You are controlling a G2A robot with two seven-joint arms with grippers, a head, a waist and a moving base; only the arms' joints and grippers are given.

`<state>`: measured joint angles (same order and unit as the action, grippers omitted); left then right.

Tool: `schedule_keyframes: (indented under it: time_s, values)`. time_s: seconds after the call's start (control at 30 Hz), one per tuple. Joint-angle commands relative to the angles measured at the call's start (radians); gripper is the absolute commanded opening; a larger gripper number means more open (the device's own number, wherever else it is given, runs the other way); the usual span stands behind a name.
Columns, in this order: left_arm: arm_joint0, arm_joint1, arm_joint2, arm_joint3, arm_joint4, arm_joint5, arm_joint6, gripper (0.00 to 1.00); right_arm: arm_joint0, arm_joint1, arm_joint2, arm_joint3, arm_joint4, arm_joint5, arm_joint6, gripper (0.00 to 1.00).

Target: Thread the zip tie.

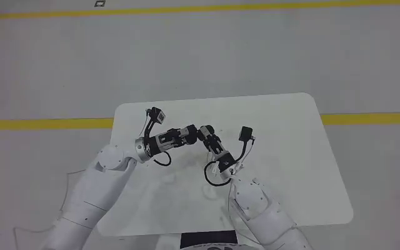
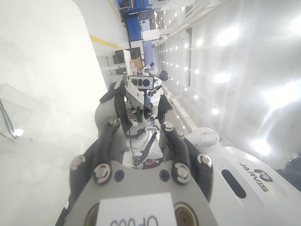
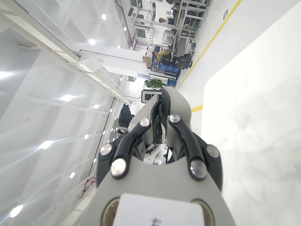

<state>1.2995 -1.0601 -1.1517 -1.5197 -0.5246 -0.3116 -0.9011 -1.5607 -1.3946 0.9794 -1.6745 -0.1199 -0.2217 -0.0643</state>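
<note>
Over the middle of the white table (image 1: 281,162) my two grippers meet tip to tip. The left gripper (image 1: 191,132) comes in from the left and the right gripper (image 1: 206,134) from the front right. In the left wrist view the left gripper (image 2: 140,92) is open, its dark fingers (image 2: 118,104) spread wide, and the right arm's wrist sits in the gap beyond them. In the right wrist view the right gripper (image 3: 162,95) has its fingers pressed close, with one ribbed pad (image 3: 165,103) showing. I cannot tell whether a zip tie lies between them.
The table is bare beside the left arm. The table's rounded far corner (image 3: 211,81) and a yellow floor line (image 1: 350,118) lie beyond. Bare table surface surrounds both arms.
</note>
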Motion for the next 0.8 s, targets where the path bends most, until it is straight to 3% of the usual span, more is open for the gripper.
schedule_keyframes:
  time_s: [0.0, 0.77]
  values:
    - [-0.001, 0.0, 0.001, 0.0, 0.0, 0.001, 0.002, 0.29, -0.001, 0.0, 0.001, 0.0, -0.003, -0.001, 0.0, 0.0]
    - [0.0, 0.006, 0.008, -0.003, -0.003, 0.032, 0.012, 0.19, -0.017, 0.003, 0.014, -0.009, -0.094, -0.065, 0.002, 0.0]
